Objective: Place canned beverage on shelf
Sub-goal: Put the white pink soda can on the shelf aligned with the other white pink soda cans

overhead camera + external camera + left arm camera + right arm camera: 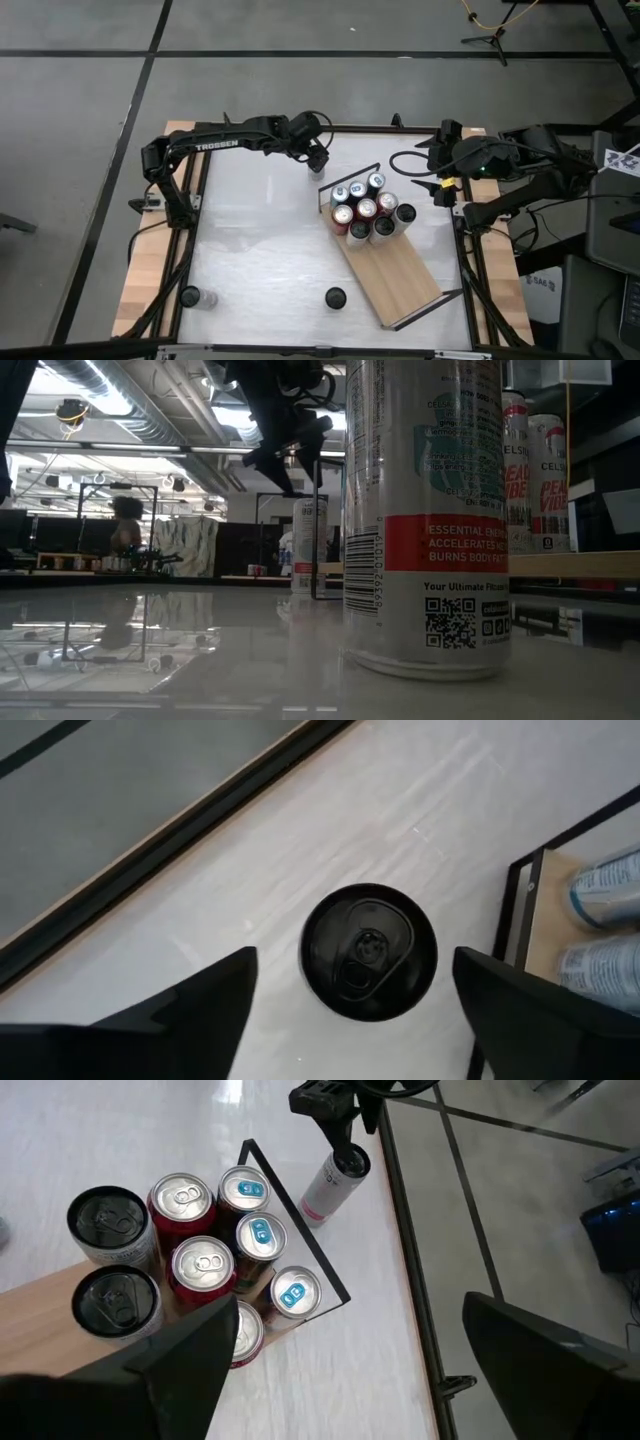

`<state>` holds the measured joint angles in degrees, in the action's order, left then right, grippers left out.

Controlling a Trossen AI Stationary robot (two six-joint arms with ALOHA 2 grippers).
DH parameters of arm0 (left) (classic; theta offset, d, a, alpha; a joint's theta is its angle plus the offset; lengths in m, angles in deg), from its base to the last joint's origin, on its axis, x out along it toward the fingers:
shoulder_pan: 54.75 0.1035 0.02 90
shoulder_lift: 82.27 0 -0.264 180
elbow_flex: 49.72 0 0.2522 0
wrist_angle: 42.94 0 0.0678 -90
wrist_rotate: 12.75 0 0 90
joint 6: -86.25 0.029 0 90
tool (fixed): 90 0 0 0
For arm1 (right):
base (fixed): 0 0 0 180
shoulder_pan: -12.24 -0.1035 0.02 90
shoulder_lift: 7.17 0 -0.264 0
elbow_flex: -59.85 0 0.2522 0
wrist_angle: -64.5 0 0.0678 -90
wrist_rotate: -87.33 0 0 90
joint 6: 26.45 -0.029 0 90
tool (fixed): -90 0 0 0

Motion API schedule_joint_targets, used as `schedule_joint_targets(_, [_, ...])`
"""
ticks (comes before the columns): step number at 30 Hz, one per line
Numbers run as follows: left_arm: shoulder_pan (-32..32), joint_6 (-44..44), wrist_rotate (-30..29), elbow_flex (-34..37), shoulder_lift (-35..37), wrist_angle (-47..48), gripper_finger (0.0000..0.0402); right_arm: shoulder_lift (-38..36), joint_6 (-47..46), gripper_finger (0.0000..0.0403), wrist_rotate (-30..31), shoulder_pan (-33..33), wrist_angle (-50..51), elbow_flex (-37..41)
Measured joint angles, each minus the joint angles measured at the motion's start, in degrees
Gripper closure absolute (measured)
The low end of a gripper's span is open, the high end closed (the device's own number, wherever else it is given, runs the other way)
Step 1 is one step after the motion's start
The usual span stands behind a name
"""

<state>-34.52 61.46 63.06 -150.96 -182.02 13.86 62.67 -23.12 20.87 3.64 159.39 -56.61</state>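
Note:
A white can with a pink band and a black top (368, 952) stands upright on the white table by the far edge, just left of the shelf's far wire rail (350, 175). My left gripper (355, 958) hovers open above it, fingers either side of the black top and clear of it; the low view shows it (290, 460) above the can (310, 545). The shelf (400, 270), a light-wood board, lies slantwise at centre right with several cans (368, 210) standing on its far end. My right gripper (340, 1380) is open and empty at the far right.
Two more cans stand on the table near the front edge, one at left (190, 297) and one at centre (334, 297); the centre one fills the low view (425, 510). The shelf's near half is bare wood, ending in a wire rail (430, 310).

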Motion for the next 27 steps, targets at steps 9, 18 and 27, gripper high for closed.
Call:
schedule_joint_targets(9, [-0.6,-0.6,-4.3,0.0,-1.5,-0.4,0.0021,0.0,0.0,0.0029,0.0,0.0,0.0,0.0])
schedule_joint_targets(18, [-3.6,-0.1,-4.9,-0.1,-4.8,-3.0,0.0023,0.0,0.0,0.0029,0.0,0.0,0.0,0.0])
schedule_joint_targets(27, [-3.5,0.3,-7.5,0.0,-4.9,-4.6,0.0024,0.0,0.0,0.0029,-0.1,0.0,-0.1,0.0])
